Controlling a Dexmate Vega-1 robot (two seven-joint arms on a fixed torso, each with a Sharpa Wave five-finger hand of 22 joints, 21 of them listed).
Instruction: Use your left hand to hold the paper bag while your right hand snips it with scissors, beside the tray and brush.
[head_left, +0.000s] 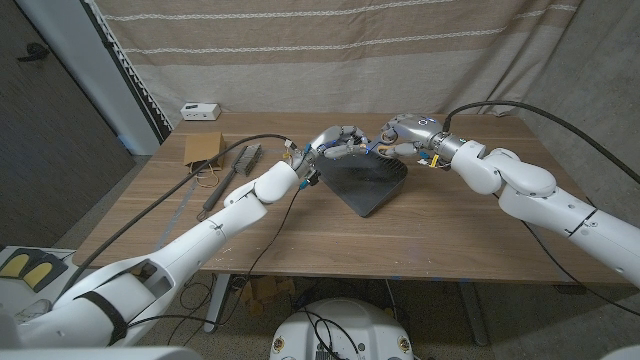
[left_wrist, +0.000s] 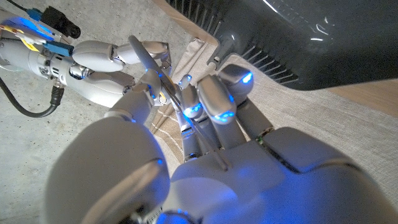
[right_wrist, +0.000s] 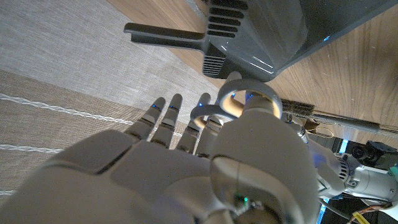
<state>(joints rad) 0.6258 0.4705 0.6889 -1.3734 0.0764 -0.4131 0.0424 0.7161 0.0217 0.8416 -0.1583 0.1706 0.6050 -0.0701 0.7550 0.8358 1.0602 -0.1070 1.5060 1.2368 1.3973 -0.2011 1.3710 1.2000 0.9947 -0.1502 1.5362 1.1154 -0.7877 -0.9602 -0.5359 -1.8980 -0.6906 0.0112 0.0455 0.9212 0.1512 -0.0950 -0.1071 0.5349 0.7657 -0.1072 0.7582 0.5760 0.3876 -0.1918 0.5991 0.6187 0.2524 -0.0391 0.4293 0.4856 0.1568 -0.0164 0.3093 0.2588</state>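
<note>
Paper bag (head_left: 203, 148) untouched beside brush (head_left: 228, 177), far from both hands
Scissors (left_wrist: 163, 90) gripped jointly above tray (head_left: 368, 183): left hand (head_left: 338, 143) on blades, right hand (head_left: 405, 133) through handles, likely mid-handover

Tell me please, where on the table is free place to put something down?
Bare wood lies in front of the tray, toward the near edge, and at the far right beyond the right arm. It is crowded at the far middle, where both hands meet over the tray, and far left, by the bag and brush.
</note>
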